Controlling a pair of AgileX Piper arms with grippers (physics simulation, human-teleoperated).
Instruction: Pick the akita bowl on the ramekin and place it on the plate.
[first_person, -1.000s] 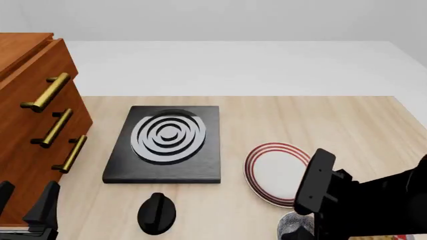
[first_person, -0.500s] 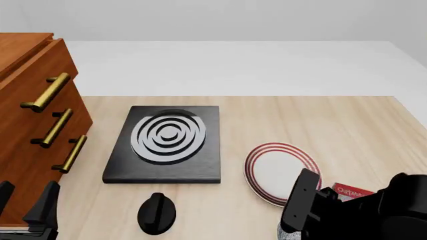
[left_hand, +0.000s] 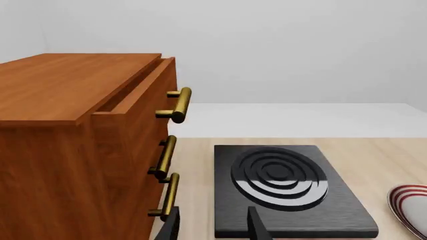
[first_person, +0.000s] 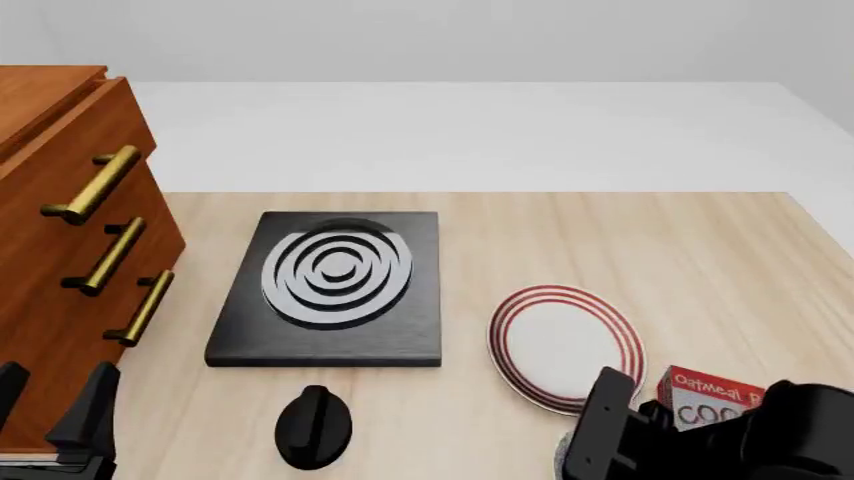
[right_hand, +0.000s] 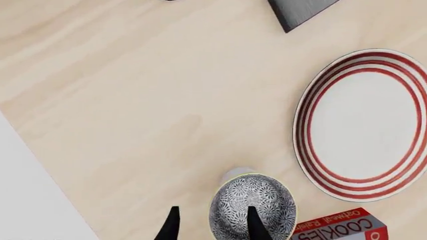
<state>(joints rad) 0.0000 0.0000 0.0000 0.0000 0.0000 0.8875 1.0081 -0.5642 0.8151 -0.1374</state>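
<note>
Jaws of both grippers spread, empty; one akita bowl (right_hand: 253, 208) atop one ramekin (right_hand: 235, 174), one plate (right_hand: 363, 123) beside

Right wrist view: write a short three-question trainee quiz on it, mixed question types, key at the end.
1. True or false: the akita bowl already rests on the plate.
2. Which printed item lies beside the bowl? A) a cookies box B) a soup can C) a milk carton
3. Fill in: the white object peeking out from under the bowl is the ____.

Key
1. False: the bowl sits apart from the plate, on the ramekin.
2. A: the cookies box is next to it.
3. Ramekin. The right gripper hovers open, one finger over the bowl's rim.
</note>
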